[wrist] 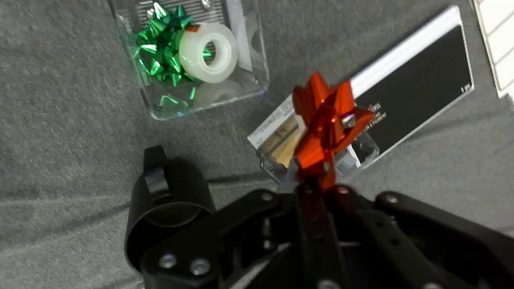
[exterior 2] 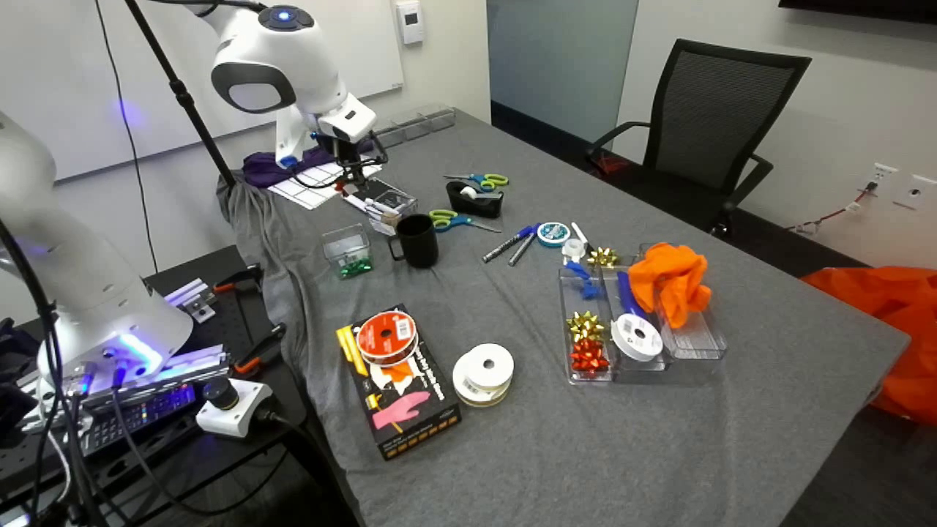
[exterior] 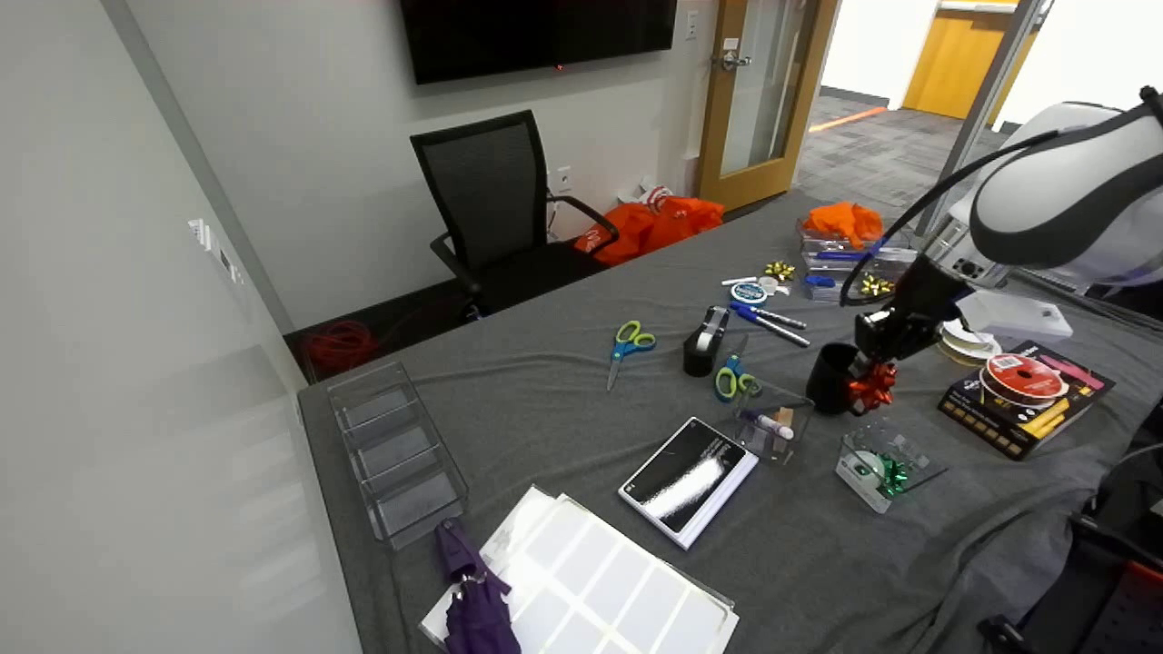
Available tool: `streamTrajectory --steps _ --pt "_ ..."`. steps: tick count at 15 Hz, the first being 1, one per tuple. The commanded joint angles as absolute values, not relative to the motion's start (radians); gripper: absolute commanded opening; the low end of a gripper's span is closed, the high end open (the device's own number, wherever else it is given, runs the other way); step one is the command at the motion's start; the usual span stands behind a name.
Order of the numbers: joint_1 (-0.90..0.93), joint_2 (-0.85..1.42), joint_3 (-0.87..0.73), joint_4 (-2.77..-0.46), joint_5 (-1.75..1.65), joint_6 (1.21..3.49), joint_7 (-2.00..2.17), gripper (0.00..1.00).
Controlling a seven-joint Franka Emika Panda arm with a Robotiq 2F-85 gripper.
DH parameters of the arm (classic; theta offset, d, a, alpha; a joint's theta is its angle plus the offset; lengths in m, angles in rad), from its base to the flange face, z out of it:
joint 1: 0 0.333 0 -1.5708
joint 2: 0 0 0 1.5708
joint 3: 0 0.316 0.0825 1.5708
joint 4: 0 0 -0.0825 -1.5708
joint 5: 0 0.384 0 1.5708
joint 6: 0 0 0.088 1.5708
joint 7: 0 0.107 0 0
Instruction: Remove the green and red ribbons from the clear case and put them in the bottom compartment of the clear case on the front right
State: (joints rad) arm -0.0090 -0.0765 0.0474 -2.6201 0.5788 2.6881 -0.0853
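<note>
The red ribbon (wrist: 325,116) is pinched at its base between the tips of my gripper (wrist: 311,182), which holds it above the table. In the exterior views this red ribbon (exterior: 874,386) (exterior 2: 340,188) shows small at the gripper's tips. The green ribbon (wrist: 160,44) lies inside the clear case (wrist: 263,78) beside a tape roll (wrist: 209,52). In both exterior views the clear case (exterior: 918,445) (exterior 2: 344,238) rests on the cloth, the green ribbon (exterior: 893,476) (exterior 2: 356,267) inside. A stepped clear organiser (exterior 2: 699,344) holds gold bows, another red bow (exterior 2: 588,356) and an orange cloth.
A black mug (wrist: 172,192) stands close to the gripper's side in the wrist view. Near it are a small clear box with markers (exterior: 772,427), a black notebook (exterior: 688,477), scissors and a tape dispenser (exterior: 706,341). A glove box (exterior 2: 399,395) carries a red spool.
</note>
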Motion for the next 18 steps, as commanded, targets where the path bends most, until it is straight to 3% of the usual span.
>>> streamTrajectory --steps 1,8,9,15,18 --pt "0.005 -0.03 0.014 -2.534 0.675 2.726 -0.007 0.0" --pt "-0.021 0.134 -0.019 -2.332 0.704 2.864 0.268 0.0" --pt "-0.013 0.057 -0.017 -2.403 0.675 2.824 0.222 0.01" --pt "-0.016 0.129 -0.024 -2.34 0.677 2.854 0.271 0.01" --pt "-0.043 0.174 -0.004 -2.29 0.85 2.898 0.218 0.0"
